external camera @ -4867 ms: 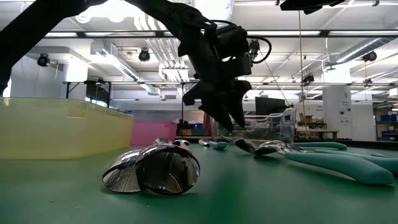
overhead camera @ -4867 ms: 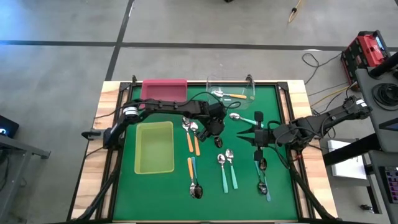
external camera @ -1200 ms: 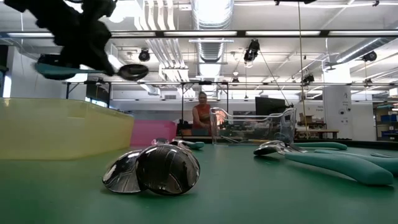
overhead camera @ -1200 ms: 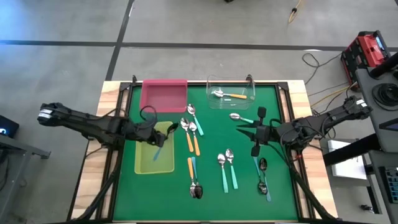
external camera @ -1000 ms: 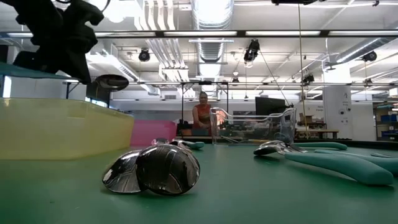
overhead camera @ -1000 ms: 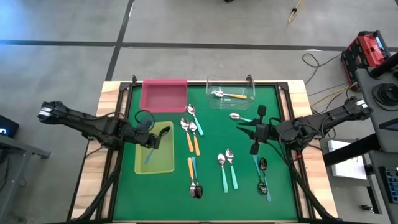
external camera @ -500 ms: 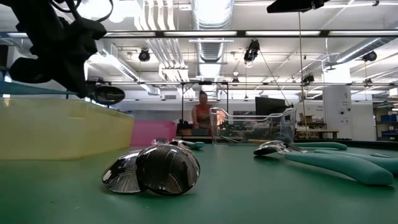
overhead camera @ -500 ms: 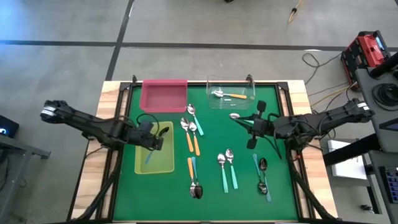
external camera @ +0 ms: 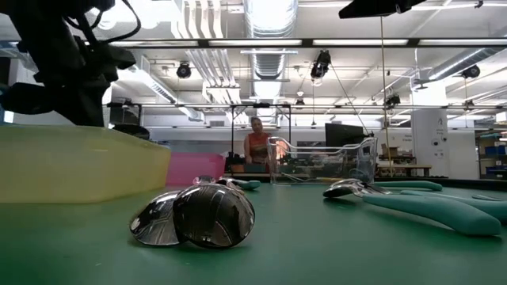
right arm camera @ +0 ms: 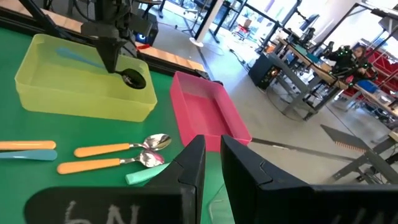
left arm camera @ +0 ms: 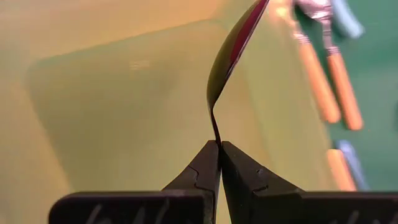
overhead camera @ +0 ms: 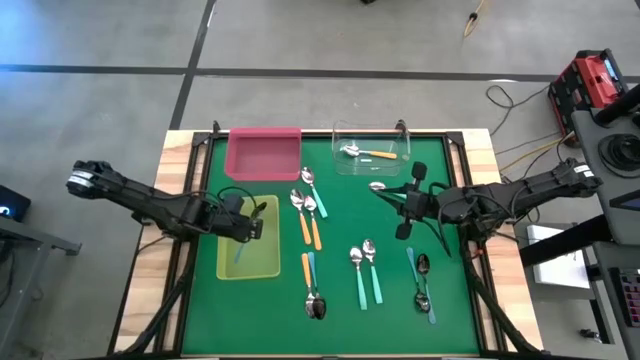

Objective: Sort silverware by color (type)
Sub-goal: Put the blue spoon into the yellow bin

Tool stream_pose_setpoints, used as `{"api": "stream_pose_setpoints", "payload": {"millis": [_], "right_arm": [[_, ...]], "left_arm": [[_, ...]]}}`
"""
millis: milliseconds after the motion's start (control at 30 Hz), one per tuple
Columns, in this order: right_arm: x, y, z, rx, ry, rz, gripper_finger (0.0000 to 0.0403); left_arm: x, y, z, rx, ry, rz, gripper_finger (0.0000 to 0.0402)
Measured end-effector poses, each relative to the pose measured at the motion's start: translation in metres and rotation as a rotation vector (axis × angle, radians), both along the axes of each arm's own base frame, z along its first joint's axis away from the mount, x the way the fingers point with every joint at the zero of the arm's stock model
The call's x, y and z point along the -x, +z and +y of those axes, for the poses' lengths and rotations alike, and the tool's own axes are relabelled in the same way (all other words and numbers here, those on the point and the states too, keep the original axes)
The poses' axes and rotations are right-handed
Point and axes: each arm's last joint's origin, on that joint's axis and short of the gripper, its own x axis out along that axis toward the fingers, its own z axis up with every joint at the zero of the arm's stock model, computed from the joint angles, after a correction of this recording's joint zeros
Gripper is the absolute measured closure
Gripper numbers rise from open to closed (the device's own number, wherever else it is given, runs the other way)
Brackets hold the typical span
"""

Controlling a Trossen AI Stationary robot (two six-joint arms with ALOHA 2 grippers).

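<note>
While the left gripper (left arm camera: pixel 217 149) is pinching 1 spoon (left arm camera: pixel 233 53) by its neck, that spoon is hanging inside the yellow-green tray (overhead camera: pixel 268 262). The right gripper (overhead camera: pixel 408 203), fingers nearly closed on nothing, is hovering near the clear tray (overhead camera: pixel 372 131).

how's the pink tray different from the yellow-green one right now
The pink tray sits at the far edge of the mat; the yellow-green tray lies nearer, just in front of it. The pink tray looks empty, while the yellow-green tray has a light blue spoon hanging into it. The left gripper holds that spoon over the yellow-green tray; nothing hovers over the pink one. Both are rectangular and open-topped.
</note>
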Motion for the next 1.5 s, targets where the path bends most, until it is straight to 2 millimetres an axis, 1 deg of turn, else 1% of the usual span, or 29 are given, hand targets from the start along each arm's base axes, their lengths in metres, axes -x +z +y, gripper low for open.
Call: {"api": "stream_pose_setpoints", "payload": {"millis": [133,667,1033,1300,1500], "right_arm": [[0.0,0.0,0.0,0.0,0.0,0.0,0.036],[0.0,0.0,0.0,-0.004,-0.001,-0.002,0.036],[0.0,0.0,0.0,-0.011,-0.003,-0.004,0.036],[0.0,0.0,0.0,-0.01,-0.003,-0.004,0.036],[0.0,0.0,0.0,-0.01,-0.003,-0.004,0.036]], "left_arm": [[0.005,-0.002,0.001,-0.013,0.008,0.061,0.0401],[0.014,-0.011,0.002,0.0,-0.008,0.157,0.0401],[0.014,-0.012,0.002,0.005,0.001,0.148,0.0401],[0.008,-0.01,0.002,-0.011,0.026,0.072,0.0401],[0.008,-0.018,0.002,-0.004,0.051,0.041,0.0401]]}}
